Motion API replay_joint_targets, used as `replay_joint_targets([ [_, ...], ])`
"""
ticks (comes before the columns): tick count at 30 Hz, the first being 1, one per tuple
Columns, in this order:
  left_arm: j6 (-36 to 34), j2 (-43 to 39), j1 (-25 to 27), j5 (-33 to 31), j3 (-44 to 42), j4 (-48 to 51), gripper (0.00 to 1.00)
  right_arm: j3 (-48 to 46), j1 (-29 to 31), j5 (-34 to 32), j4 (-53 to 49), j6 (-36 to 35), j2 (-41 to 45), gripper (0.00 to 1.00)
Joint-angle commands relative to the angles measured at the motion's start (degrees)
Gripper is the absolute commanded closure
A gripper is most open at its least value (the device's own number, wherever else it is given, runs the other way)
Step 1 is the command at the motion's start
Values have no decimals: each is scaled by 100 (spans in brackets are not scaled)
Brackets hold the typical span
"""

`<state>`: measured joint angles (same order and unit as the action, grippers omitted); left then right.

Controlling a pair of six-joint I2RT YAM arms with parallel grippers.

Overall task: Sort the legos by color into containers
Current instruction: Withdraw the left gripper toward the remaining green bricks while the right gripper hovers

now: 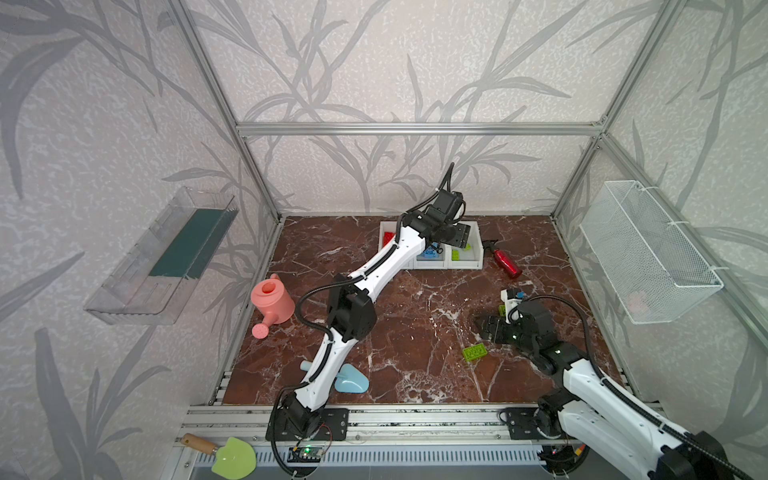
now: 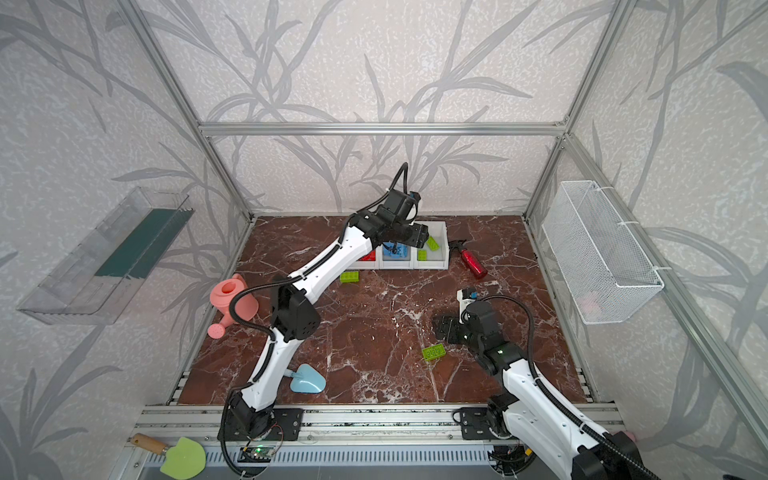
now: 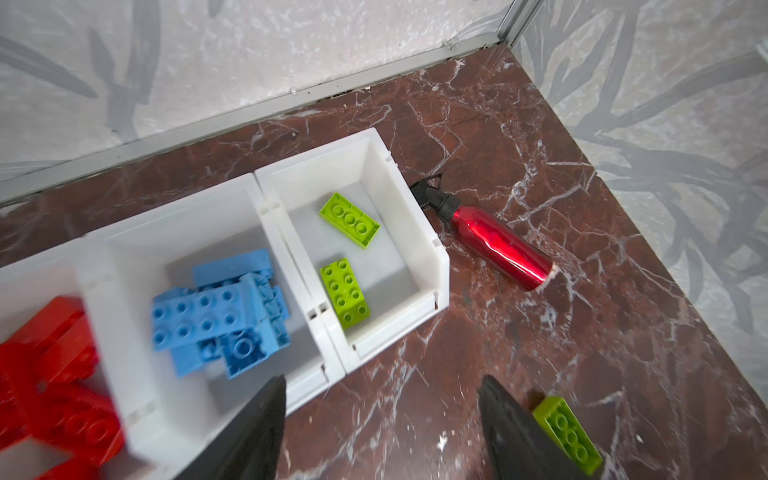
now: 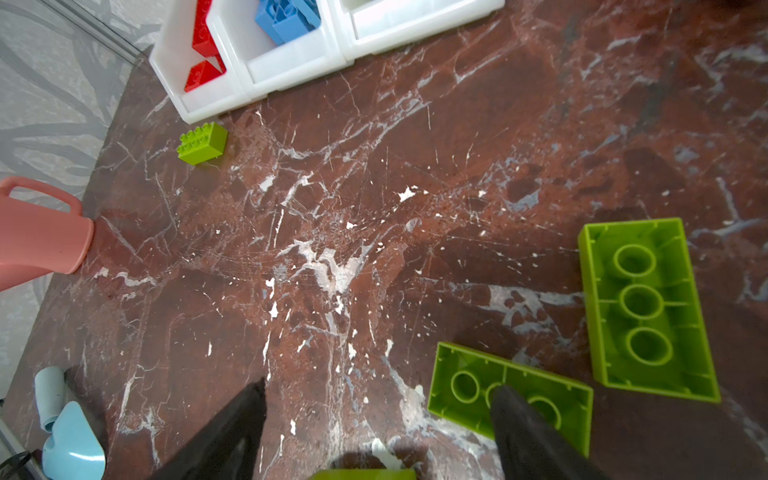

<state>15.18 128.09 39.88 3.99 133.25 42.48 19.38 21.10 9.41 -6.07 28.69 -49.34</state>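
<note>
The three joined white open-top plastic bins [image 3: 419,232] already hold small studded plastic bricks [image 3: 199,316]: red, blue and lime green, one colour each. The left fingers [image 3: 257,424] hang spread and empty by the bins' front edge. Every loose brick I can see on the marbled brown table [image 4: 374,166] is lime. The right fingers [image 4: 523,432] hover spread, one tip above an upturned lime brick [image 4: 461,386]. Next, I'd say: centre over it, pinch, carry it to the lime bin.
</note>
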Motion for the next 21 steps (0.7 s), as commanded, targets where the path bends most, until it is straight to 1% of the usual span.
replay_joint_targets([
  [1, 130, -910, -24, -263, -1157, -329, 26, 347, 50, -302, -414, -39, -64, 13],
  [5, 528, -2022, -41, -480, -2744, -833, 26, 470, 102, -566, -750, 5, -27, 12],
  [7, 757, -2714, -38, -529, -3697, -1225, 24, 486, 131, -667, -958, 31, -6, 12],
  [10, 1064, -3592, -32, -631, -4945, -1680, 20, 538, 148, -733, -1259, 90, 28, 11],
  [12, 1269, -4105, -26, -721, -5624, -1856, 17, 599, 170, -703, -1448, 164, 30, 10],
  [16, 1679, -5127, -24, -786, -6699, -1989, 11, 677, 189, -757, -1791, 337, 151, 9],
  [21, 1914, -6185, -15, -827, -7511, -1650, 7, 824, 192, -1095, -2273, 320, 189, 6],
])
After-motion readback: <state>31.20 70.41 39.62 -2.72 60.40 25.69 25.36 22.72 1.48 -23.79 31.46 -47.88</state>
